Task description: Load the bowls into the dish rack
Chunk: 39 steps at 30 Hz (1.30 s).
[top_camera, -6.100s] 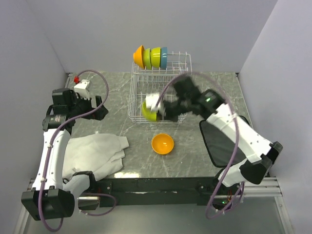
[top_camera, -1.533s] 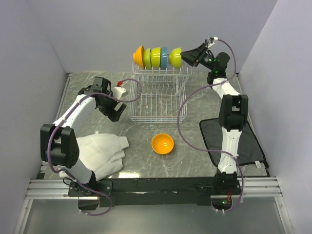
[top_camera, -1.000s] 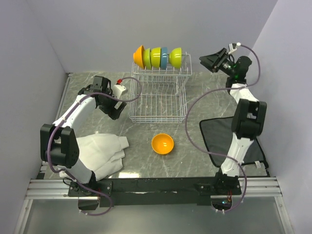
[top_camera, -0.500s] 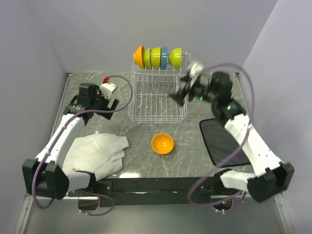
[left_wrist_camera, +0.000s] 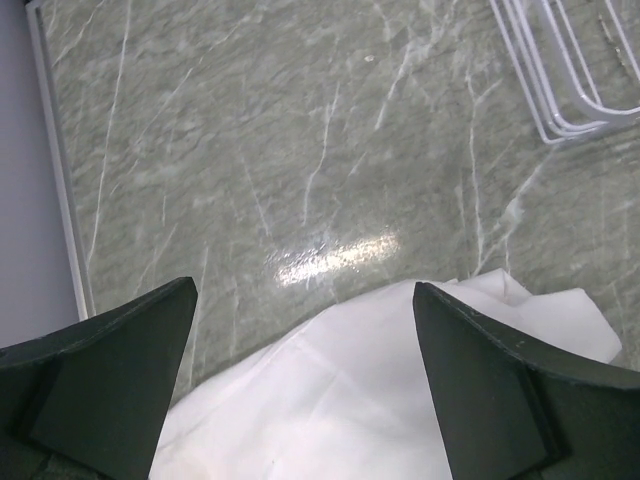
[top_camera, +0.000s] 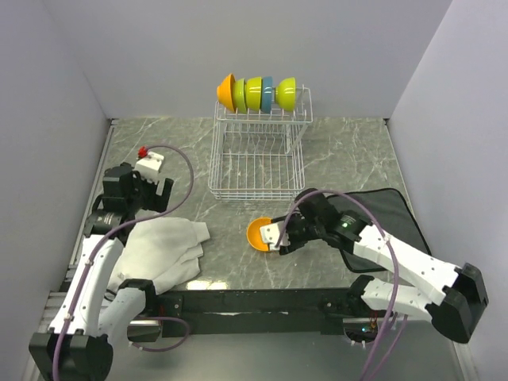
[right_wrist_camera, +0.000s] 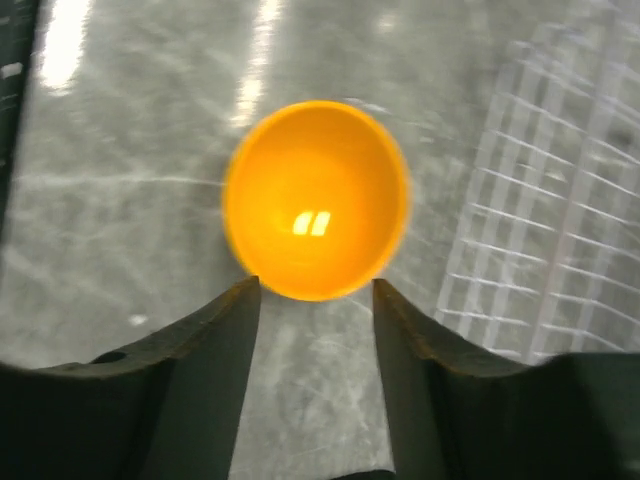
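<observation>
Your right gripper [right_wrist_camera: 316, 305] was low over the grey marbled table [top_camera: 349, 151], close to the middle of its near edge. Its two dark fingers [right_wrist_camera: 215, 360] were apart and nothing was between them. The tips were above the right side of a small round orange plastic bowl [right_wrist_camera: 315, 215]. The gap between the fingers was narrower than the bowl. This bowl stood on the table with its open side up, near the rack's near side but apart from it.

The white wire dish rack [top_camera: 254, 171] stood at the middle of the far edge of the table. On its raised back tier five plastic bowls were standing on edge in one row. From left to right they were an orange one [top_camera: 226, 91], two lime ones [top_camera: 253, 93], a blue one [top_camera: 267, 93] and one more lime one [top_camera: 286, 94]. The lower grid of the rack held nothing.

Your left gripper [left_wrist_camera: 303, 290] was near the left edge of the table with its fingers wide apart and nothing between them. Under it lay bare table and the edge of a crumpled white cloth [top_camera: 159, 250], which lay at the near left corner. A black mat [top_camera: 389, 214] lay at the right edge.
</observation>
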Tool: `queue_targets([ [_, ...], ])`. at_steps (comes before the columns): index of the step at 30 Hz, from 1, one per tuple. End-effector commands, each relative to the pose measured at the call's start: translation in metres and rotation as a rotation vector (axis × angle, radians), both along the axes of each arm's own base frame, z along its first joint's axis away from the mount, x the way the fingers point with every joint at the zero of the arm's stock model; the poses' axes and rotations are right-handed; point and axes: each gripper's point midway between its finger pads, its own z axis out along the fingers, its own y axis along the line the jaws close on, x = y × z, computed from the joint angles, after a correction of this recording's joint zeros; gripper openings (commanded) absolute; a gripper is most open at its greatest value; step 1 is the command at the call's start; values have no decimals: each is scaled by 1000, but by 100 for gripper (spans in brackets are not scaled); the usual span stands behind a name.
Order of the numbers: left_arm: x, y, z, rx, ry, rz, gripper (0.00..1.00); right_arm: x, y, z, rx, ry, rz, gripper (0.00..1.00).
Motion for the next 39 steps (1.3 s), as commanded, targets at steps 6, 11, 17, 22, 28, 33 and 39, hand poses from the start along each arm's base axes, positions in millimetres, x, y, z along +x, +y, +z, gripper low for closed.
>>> queue_targets([
  [6,-25,6,-1,-69,5,35,97,-25,15,-31,-212,37,270,40],
  [11,-27,7,-2,-64,10,37,97,-22,18,-46,-270,79,275,42],
  [17,-24,10,0,-78,9,54,97,-16,18,-62,-309,96,247,43],
  [22,-21,10,-1,-83,11,53,97,-14,16,-75,-318,99,219,43],
  [28,-18,10,-1,-95,9,59,97,-5,20,-81,-323,92,178,31],
  [33,-17,10,0,-89,8,52,97,-3,19,-83,-341,86,179,14],
  [39,-21,9,5,-84,6,36,97,-6,28,-44,-303,88,197,0],
])
